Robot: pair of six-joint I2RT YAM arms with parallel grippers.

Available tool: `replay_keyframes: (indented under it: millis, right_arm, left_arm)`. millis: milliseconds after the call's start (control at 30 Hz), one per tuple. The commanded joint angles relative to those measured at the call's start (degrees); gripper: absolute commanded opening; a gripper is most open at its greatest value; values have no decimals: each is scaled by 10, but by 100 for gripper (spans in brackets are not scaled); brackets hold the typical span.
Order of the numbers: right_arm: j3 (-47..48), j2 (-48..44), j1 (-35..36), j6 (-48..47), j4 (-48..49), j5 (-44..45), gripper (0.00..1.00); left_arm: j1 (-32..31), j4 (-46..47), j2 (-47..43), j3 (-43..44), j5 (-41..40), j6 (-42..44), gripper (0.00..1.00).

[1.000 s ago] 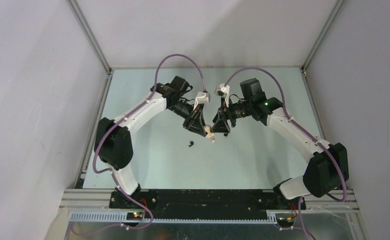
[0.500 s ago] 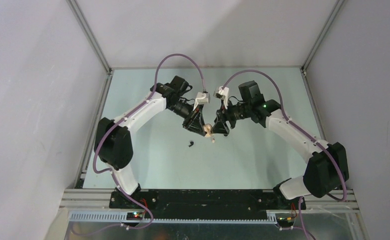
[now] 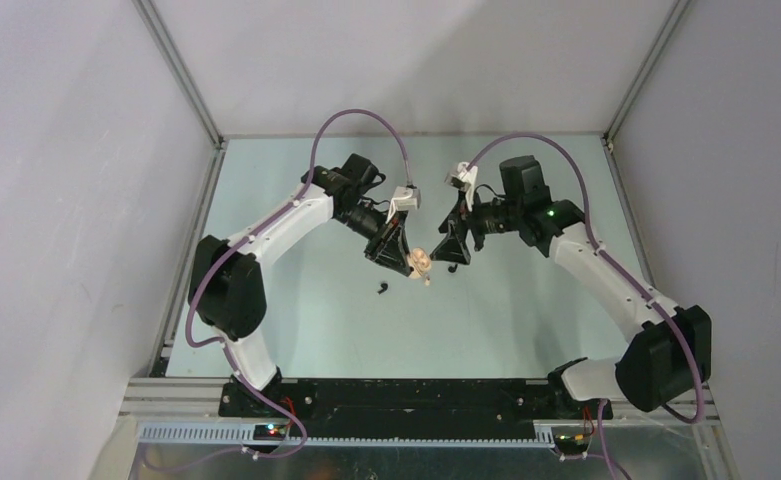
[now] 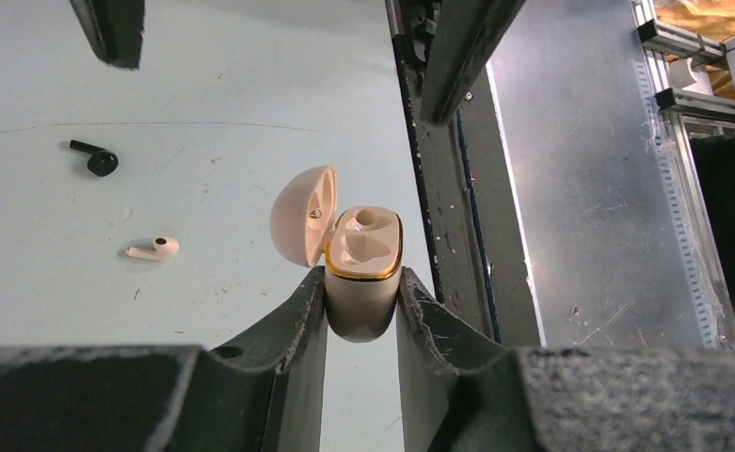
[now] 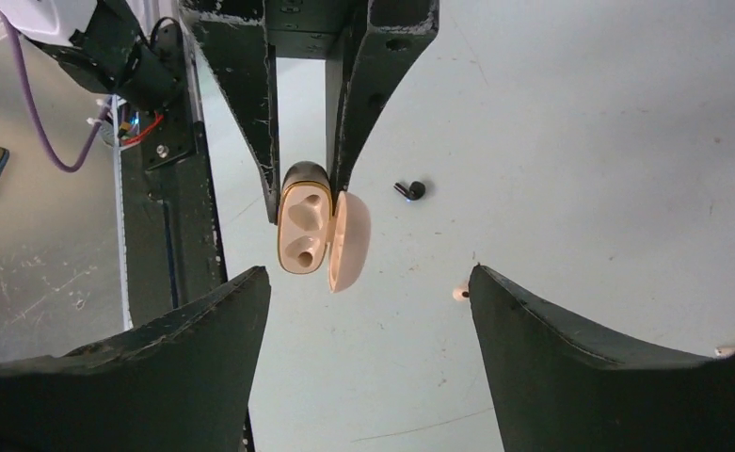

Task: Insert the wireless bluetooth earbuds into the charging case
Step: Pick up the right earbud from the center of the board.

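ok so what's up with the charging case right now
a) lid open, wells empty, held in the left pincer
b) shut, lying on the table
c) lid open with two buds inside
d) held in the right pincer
a: the charging case is clamped in the left pincer, its lid flipped open and both wells bare.

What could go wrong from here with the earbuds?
The left tool pinches the charging case low on its body, so a push could tilt it. The cream earbud and black earbud lie flat on the table, tiny beside the open right tool, so a pick may fumble.
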Motion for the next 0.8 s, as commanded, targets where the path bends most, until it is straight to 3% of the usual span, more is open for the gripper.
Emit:
replay_keyframes:
  millis: [0, 133, 233, 400, 500, 600, 767]
  right_arm:
    - [2, -14, -35, 30, 42, -22, 83]
    - [10, 28, -88, 112, 106, 65, 79]
    - [69, 99, -94, 118, 71, 182, 77]
    - [173, 224, -88, 100, 5, 272, 71]
    - [307, 334, -81, 30, -103, 294, 57]
    - [462, 444, -78, -27, -203, 318, 56]
    - [518, 499, -61, -164, -254, 383, 58]
  left_arm:
    - [-2, -6, -28, 8, 12, 19, 0]
    - [4, -1, -47, 17, 4, 17, 0]
    - [11, 42, -67, 3, 7, -10, 0]
    - [13, 220, -126, -79, -12, -120, 0]
    - [13, 303, -159, -136, -52, -191, 0]
    - [14, 419, -215, -204, -90, -243, 0]
    - [20, 490, -267, -249, -117, -288, 0]
